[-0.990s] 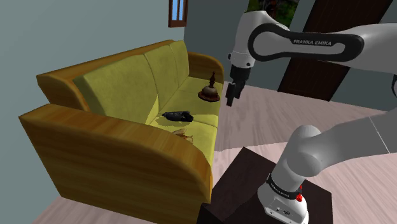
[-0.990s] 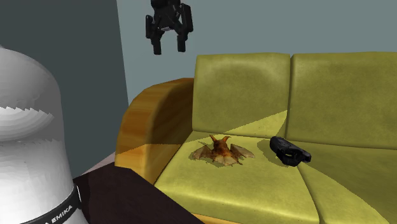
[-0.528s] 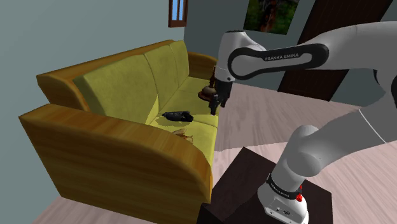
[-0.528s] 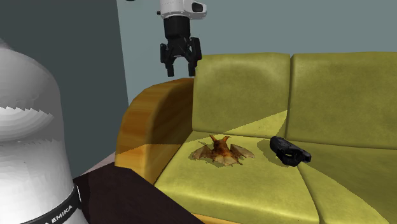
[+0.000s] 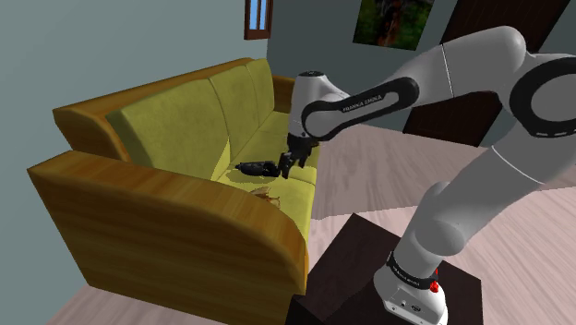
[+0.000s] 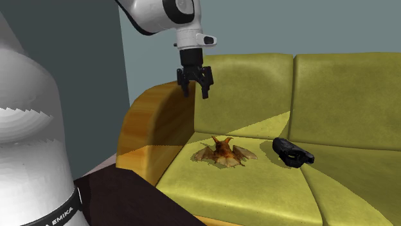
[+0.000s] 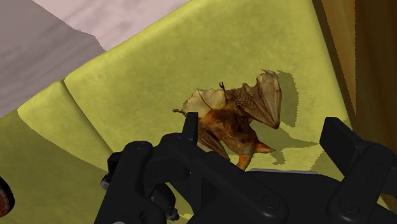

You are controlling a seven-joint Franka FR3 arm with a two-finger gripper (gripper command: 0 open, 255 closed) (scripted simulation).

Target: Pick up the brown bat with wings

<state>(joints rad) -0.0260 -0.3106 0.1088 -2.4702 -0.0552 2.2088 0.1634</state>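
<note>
**Over the sofa [image 6: 257, 186] seat: fingers [image 7: 343, 140] open above the bat [image 6: 223, 152]**

One yellow-green sofa carries three loose things. One white arm [image 5: 369, 92] reaches over it. Its gripper [image 6: 195, 92] hangs above the seat, fingers apart and clasping nothing. One black gadget [image 6: 292, 153], hard to identify, lies near the one brown bat, which rests wings spread by the wooden armrest [image 6: 154, 122]. In the shoulder view that armrest hides most of the bat.

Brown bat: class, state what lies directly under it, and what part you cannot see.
The brown bat lies on the sofa's yellow-green seat cushion, wings spread. The patch of cushion beneath its body and wings is covered. The open gripper hangs above it, not touching.
</note>
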